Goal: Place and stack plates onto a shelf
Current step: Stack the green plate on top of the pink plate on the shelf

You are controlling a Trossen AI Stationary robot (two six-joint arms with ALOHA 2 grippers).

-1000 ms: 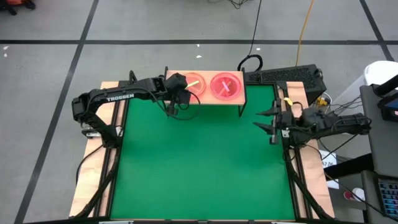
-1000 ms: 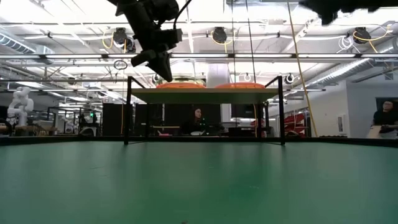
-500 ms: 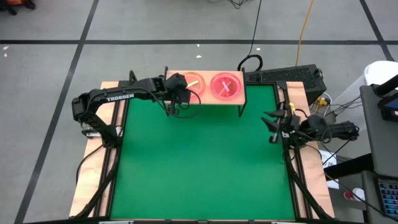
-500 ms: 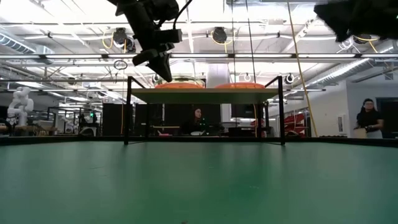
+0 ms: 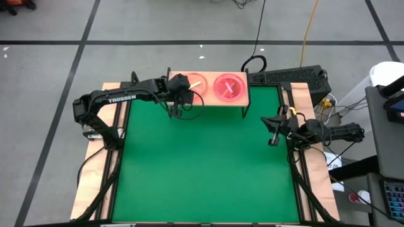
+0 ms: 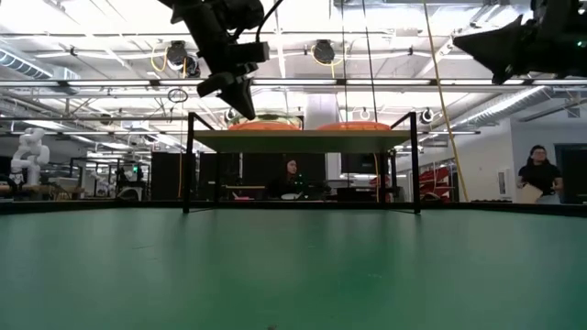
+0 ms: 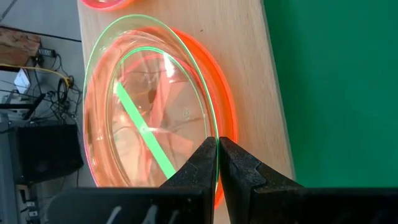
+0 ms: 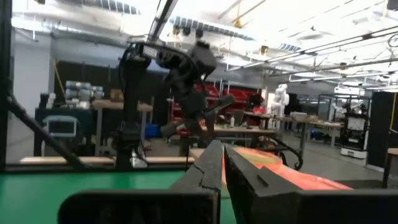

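The light-wood shelf (image 5: 208, 101) stands at the far edge of the green mat. On its right half lies a stack of pink plates (image 5: 228, 86). On its left half lie orange plates (image 7: 227, 124) with a green-rimmed translucent plate (image 7: 149, 124) on top. My left gripper (image 5: 177, 108) is at the near left rim of that stack, shut on the top plate. My right gripper (image 5: 273, 130) hovers shut over the mat's right edge, with nothing between its fingers (image 8: 219, 163). My left gripper pinches the green-rimmed plate's rim (image 7: 213, 134) between its two fingertips, on the side toward the shelf's near left corner. The fingers (image 6: 244, 105) slant down at it from above. The plate is held tilted a little above the orange plates beneath it.
The shelf's thin black legs (image 6: 190, 165) stand on the green mat (image 5: 202, 164), which is open in front of the shelf. A black keyboard (image 5: 290, 77) and cables lie at the far right. People (image 6: 536, 174) show in the room beyond.
My right gripper has shut its fingers, which stood wide apart a second ago. It has turned about and sunk somewhat lower over the mat's right edge.
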